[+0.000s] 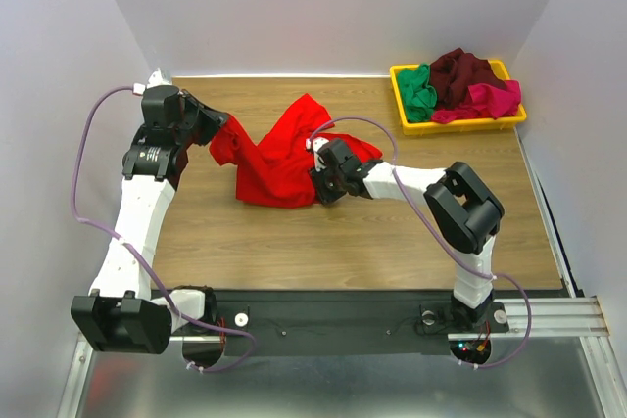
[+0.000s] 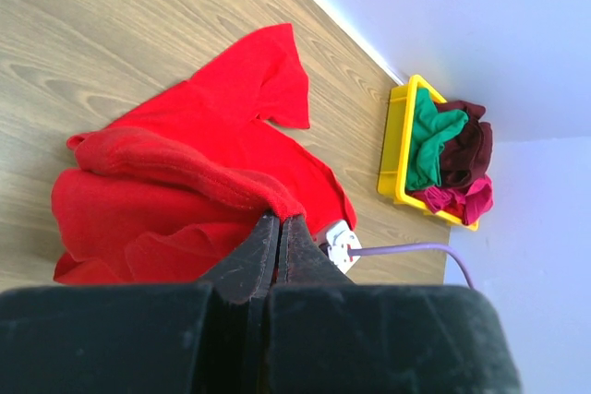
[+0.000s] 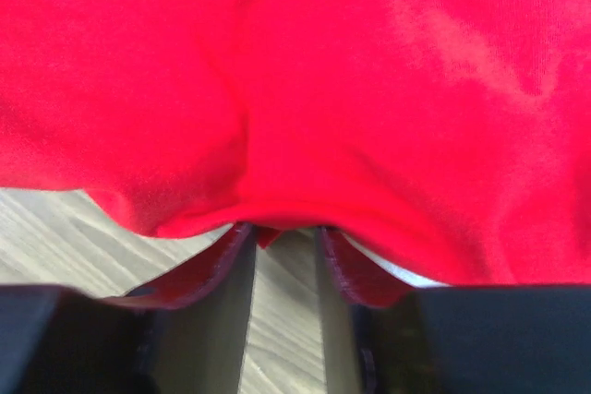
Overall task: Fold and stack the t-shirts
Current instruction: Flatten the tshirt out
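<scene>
A robotics lab cell: white walls (image 1: 343, 7) around a wooden table (image 1: 294, 242).

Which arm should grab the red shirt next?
The right. Its hand sits at the red shirt's edge with jaws apart, while the left hand is shut on its other side.

White links (image 1: 137, 217), black joints (image 1: 468, 208), lilac cables (image 1: 76, 173) — left pincer (image 2: 279, 220) and right pincer (image 3: 283, 232) black.
</scene>
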Controlling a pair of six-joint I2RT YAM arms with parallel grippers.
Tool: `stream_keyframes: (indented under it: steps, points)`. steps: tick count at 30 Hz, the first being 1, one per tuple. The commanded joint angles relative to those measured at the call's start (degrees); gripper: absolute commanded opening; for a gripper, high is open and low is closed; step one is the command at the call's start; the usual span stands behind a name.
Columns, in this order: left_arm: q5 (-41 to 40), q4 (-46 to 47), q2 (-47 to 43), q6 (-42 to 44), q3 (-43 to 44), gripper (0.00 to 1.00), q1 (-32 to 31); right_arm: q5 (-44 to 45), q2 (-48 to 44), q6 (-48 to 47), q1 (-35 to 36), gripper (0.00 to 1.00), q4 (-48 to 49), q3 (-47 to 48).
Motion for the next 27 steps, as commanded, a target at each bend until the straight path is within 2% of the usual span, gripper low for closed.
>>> stream_keyframes:
  steps: [1,2,5,6,9,18,27]
  points:
    - [1.5,4.4,-0.2,-0.2,3.2,0.0,0.3,1.3,3.5,0.4,1.5,0.32,3.1,0.5]
    - [1.6,4.6,-0.1,-0.1,3.2,0.0,0.3,1.8,3.5,0.3,1.6,0.25,3.0,0.1]
    - [1.7,4.6,-0.2,0.4,3.1,0.0,0.3,3.1,3.4,0.1,2.2,0.15,2.9,-0.5]
    - [1.9,4.7,-0.1,0.7,3.0,0.0,0.3,4.2,3.4,0.1,2.3,0.09,2.7,-0.6]
    - [2.2,5.0,0.1,1.2,2.8,0.0,0.3,7.6,2.8,0.4,2.5,0.0,1.9,-1.7]
    - [3.3,6.7,-0.7,1.1,-1.9,0.0,0.3,26.7,-3.3,0.1,2.1,0.0,-1.4,-7.0]
    - [7.3,8.6,-0.9,0.8,-8.7,0.0,0.1,31.2,-12.3,3.5,-7.1,0.0,-6.3,-13.5]
